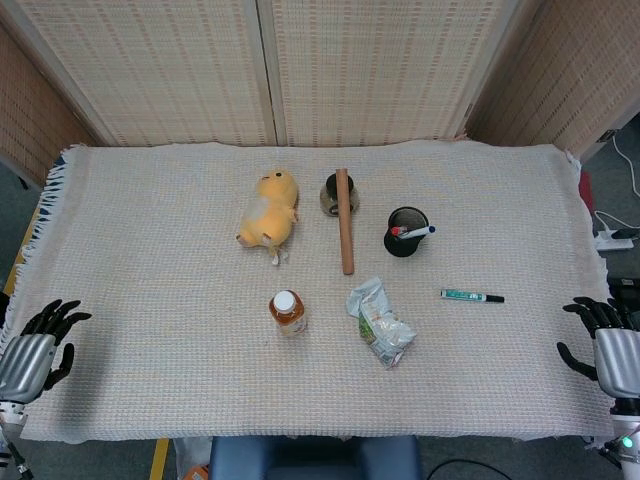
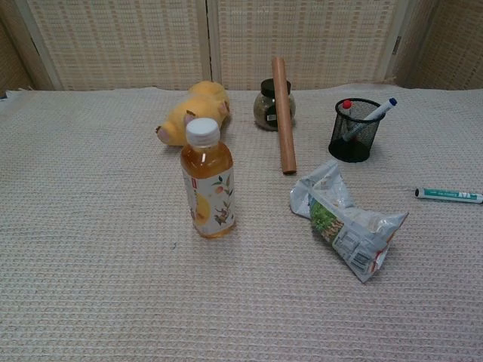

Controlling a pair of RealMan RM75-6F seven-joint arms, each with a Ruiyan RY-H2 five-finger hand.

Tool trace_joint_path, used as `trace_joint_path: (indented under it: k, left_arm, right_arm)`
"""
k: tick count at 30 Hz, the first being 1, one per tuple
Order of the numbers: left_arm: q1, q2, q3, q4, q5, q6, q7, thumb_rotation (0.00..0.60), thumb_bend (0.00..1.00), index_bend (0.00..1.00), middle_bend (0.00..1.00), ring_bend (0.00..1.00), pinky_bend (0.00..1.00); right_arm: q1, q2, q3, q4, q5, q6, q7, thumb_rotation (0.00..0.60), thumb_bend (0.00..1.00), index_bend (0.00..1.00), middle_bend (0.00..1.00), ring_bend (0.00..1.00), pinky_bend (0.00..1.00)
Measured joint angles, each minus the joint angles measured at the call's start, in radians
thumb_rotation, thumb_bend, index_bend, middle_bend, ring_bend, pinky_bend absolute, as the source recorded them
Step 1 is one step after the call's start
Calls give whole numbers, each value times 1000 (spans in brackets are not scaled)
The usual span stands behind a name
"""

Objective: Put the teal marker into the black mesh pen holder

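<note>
While both arms sit at the near table corners, the teal marker (image 1: pixel 471 296) lies flat on the woven cloth (image 1: pixel 150 260), unheld. Body teal-green with white printing along the barrel; dark cap at the end pointing toward the robot's right. Long axis runs roughly left-right. In the chest view the marker (image 2: pixel 448 195) appears at the right frame edge, dark tip end showing, cap end cut off.

Black mesh pen holder (image 1: pixel 406 232) stands upright beyond the marker and slightly left of it, near but apart. It already contains a red-capped pen and a white pen with a blue cap (image 2: pixel 367 119) leaning out over the rim.

Right hand (image 1: pixel 604 340): at the near right edge of the table, fingers spread, holding nothing. Marker lies well apart from it, forward and to its left, with bare cloth between. Left hand (image 1: pixel 40 345): at the near left edge, fingers apart, holding nothing, far across the table from the marker. Neither hand shows in the chest view.

Other items: crumpled snack bag (image 1: pixel 380 322) just left of the marker, tea bottle (image 1: pixel 287 311) upright, yellow plush toy (image 1: pixel 269 208), wooden stick (image 1: pixel 345 221) resting against a small jar (image 1: pixel 330 195).
</note>
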Motion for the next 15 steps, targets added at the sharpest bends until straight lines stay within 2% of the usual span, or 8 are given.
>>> trace_joint_path:
  k: [9,15]
  left_arm:
    - [7,7,3,-12,24,30,7,600,630,251,93,13,137]
    - [2,4,8,-8,24,13,9,600,630,252,93,13,137]
  right_arm:
    - [-6,6,1,-11,-14,16,8,600,176,309,232,219,161]
    - [-10,9,5,-20,-10,17,-3,600,176,312,232,218,160]
